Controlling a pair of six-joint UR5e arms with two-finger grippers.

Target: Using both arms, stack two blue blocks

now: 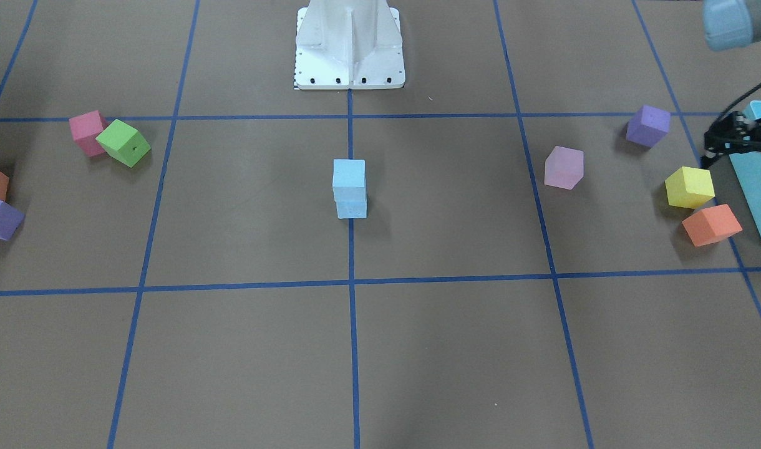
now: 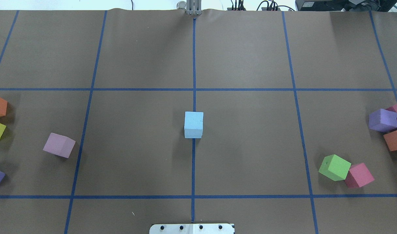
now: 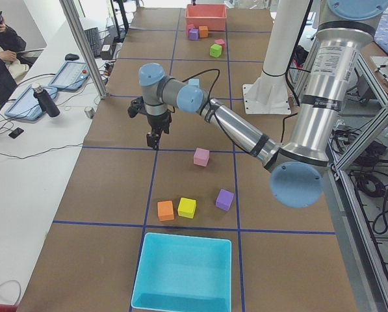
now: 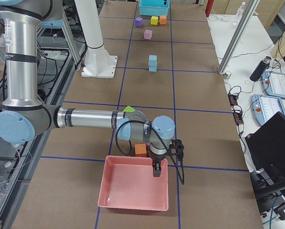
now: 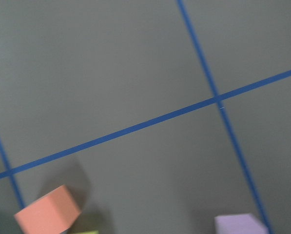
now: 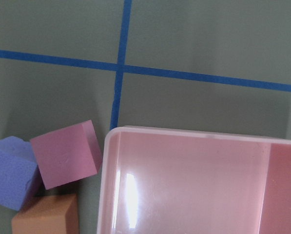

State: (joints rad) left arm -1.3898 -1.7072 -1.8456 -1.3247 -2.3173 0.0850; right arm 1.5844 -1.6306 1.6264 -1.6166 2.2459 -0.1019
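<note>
Blue blocks sit stacked at the centre of the brown-papered table, on a blue tape line (the grid's midline). Seen from overhead, a green cube lies toward 4 o'clock and a lilac cube toward 9. Left gripper hangs above the table's left end, right gripper above a pink tray; the left gripper's jaws are open, but whether the right's are cannot be told. An operators' desk flanks the table.
</note>
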